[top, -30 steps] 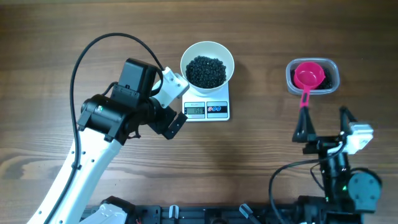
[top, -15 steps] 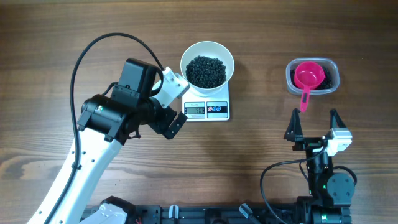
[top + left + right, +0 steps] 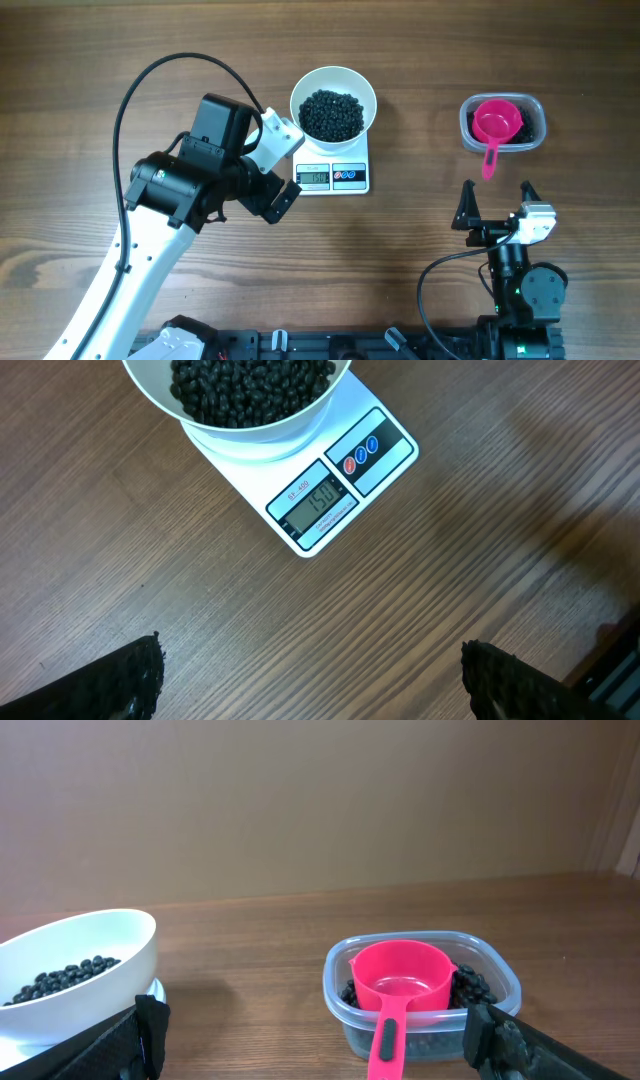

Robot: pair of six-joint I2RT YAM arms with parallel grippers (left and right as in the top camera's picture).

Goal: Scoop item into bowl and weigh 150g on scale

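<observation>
— Beads (image 3: 332, 114), where do they sit?
— Heaped in the white bowl (image 3: 333, 72) on the scale (image 3: 332, 178), upper centre of the overhead frame. Its display (image 3: 322, 498) reads 150. More lie in the clear tub (image 3: 541, 120) at upper right, under the pink scoop (image 3: 496, 122).
— And the arms?
— Left arm (image 3: 170, 190) slants up from the lower left, left jaws wide apart and empty, just left of the scale. Right arm (image 3: 520, 285) sits low at lower right, right jaws spread, holding nothing, pointing toward the tub.
</observation>
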